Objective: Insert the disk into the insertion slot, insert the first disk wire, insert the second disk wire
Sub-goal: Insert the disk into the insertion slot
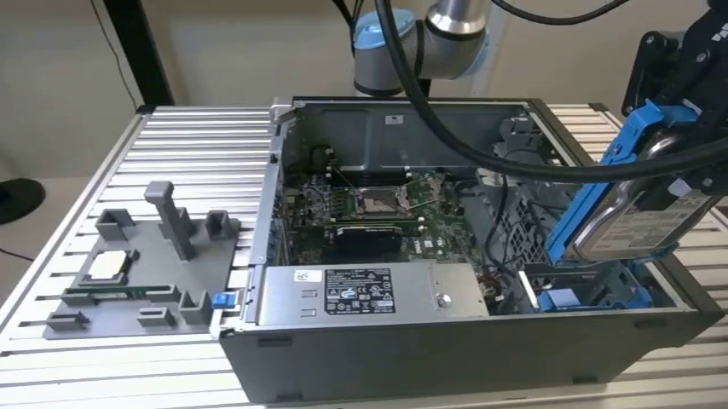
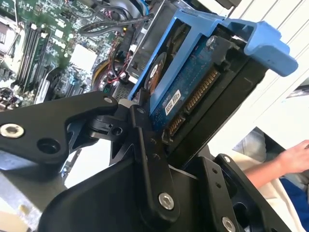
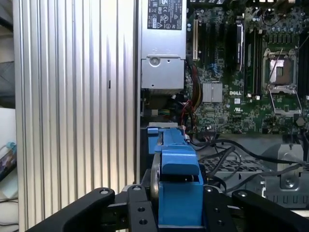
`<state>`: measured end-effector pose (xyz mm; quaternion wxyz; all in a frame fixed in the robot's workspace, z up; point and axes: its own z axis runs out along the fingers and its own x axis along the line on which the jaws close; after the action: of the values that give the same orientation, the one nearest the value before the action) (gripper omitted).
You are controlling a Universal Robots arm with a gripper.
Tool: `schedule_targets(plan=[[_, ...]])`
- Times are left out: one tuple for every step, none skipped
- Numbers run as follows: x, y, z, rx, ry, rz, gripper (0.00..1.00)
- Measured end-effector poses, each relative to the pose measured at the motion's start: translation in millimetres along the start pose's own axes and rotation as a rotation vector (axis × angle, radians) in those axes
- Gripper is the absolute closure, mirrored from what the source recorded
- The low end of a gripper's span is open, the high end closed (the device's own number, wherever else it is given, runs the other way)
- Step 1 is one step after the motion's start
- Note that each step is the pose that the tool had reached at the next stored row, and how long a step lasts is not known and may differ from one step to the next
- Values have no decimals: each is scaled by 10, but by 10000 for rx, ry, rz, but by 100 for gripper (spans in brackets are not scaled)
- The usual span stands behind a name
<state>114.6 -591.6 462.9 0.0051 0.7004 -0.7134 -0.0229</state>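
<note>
**The disk [image 1: 643,226] clamped in the tool [image 3: 177,207]**

We see it tilted, pinched betw. both tool fingers, hanging just above the insertion slot [image 1: 574,294] at the end of the open case [image 1: 455,349] nearest the table [image 1: 193,141] edge on the exterior view's right. Not yet seated.

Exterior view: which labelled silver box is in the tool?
The disk in its blue carrier, aloft at the exterior view's right; the larger silver box lies in the case.

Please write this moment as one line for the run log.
gripper: shut on disk | disk: tilted above insertion slot, not seated
</note>
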Motion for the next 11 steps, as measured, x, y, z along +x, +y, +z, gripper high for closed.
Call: schedule_targets(plan=[[3, 0, 7, 0, -1, 0, 100], [6, -1, 12, 0, -1, 0, 100], [10, -1, 17, 0, -1, 0, 100], [13, -1, 21, 0, 1, 0, 100], [16, -1, 25, 0, 0, 0, 100], [19, -1, 29, 0, 0, 0, 100], [19, -2, 31, 0, 0, 0, 100], [19, -2, 32, 0, 0, 0, 100], [21, -2, 34, 0, 0, -1, 100], [21, -2, 35, 0, 0, 0, 100], [21, -2, 35, 0, -1, 0, 100]])
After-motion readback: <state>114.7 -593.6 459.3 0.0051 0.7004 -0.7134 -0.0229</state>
